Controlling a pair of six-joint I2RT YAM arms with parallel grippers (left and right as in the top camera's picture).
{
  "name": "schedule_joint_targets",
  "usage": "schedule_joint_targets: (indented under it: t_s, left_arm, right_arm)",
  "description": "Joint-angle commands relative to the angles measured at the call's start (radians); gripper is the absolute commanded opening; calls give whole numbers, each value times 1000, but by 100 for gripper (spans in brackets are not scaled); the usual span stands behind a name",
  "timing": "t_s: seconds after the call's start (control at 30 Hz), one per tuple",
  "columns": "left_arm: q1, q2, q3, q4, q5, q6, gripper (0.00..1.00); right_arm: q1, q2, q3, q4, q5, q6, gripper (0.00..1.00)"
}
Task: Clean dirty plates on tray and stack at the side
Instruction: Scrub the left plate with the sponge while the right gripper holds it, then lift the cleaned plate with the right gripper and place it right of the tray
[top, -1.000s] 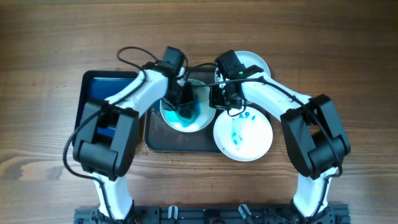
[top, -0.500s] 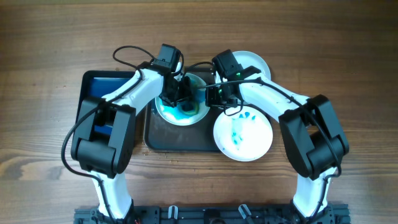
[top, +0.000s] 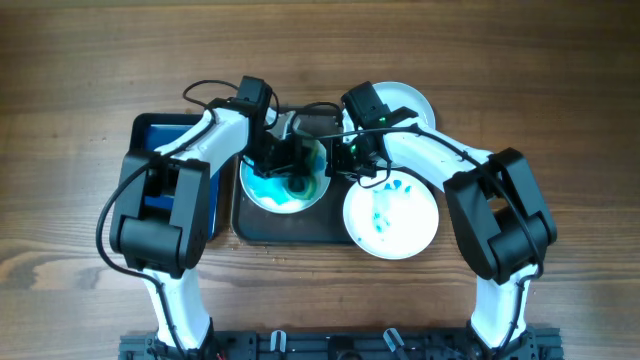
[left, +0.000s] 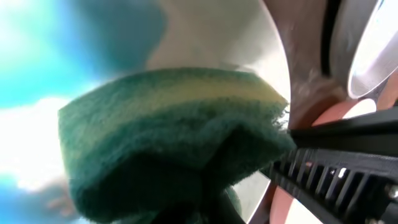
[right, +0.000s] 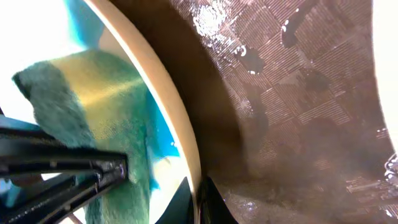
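The left gripper (top: 294, 172), clamped on the sponge (left: 168, 137), scrubs the plate (top: 268, 192) at the tray's left side while the right gripper (top: 338, 160) pinches its rim; excess sponge pressure can wrench that rim loose

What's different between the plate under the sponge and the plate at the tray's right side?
The plate under the sponge sits on the tray; the right plate lies mostly on the tray too. The first carries a broad blue smear; the right plate only scattered blue spots. Both are round, white and dirty.
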Motion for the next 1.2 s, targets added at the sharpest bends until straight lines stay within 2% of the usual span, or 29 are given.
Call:
schedule_joint_targets:
  t_s: [0.0, 0.1, 0.17, 0.2, 0.3, 0.37, 0.43, 0.5, 0.57, 0.7, 0.8, 0.87, 1.0, 1.1, 1.17]
  left_arm:
    - [-13, 21, 72, -3, -346, -174, 4]
    - [-14, 21, 149, -76, -699, -324, 4]
    - [-14, 21, 157, -101, -814, -370, 4]
    - [-14, 21, 156, -121, -824, -378, 4]
    - [-29, 22, 146, -189, -768, -380, 4]
    - [-56, 22, 132, -212, -660, -346, 4]
    - [-90, 22, 116, -212, -530, -243, 4]
    - [-144, 22, 114, -211, -353, -65, 4]
    - [-172, 22, 114, -190, -276, -5, 4]
    - [-146, 21, 121, -79, -275, -49, 4]
    - [-82, 21, 151, -63, -359, -120, 4]
    - [-3, 21, 227, -144, -484, -177, 4]
    - [119, 14, 379, -334, -596, -231, 4]
    - [197, 4, 472, -494, -631, -229, 4]
    - [247, -23, 488, -595, -631, -214, 4]
  right_arm:
    - [3, 48, 0, -1, 5, -4, 4]
    - [3, 48, 0, -2, 6, -9, 4]
    - [3, 48, 0, -2, 5, -12, 4]
    - [3, 48, 0, -2, 5, -11, 4]
    - [3, 48, 0, 2, 6, -11, 4]
    - [3, 48, 0, 2, 6, -11, 4]
    - [3, 48, 0, 1, 5, -12, 4]
    - [3, 48, 0, 0, 5, -12, 4]
    - [3, 48, 0, 0, 0, -15, 4]
    - [3, 48, 0, -1, -6, -27, 4]
    - [3, 48, 0, -2, -6, -28, 4]
    - [3, 48, 0, -2, 0, -29, 4]
    - [4, 45, 0, -2, 26, -29, 4]
    - [18, 19, 1, -8, 94, -27, 4]
    - [54, -45, 1, -19, 220, -29, 4]
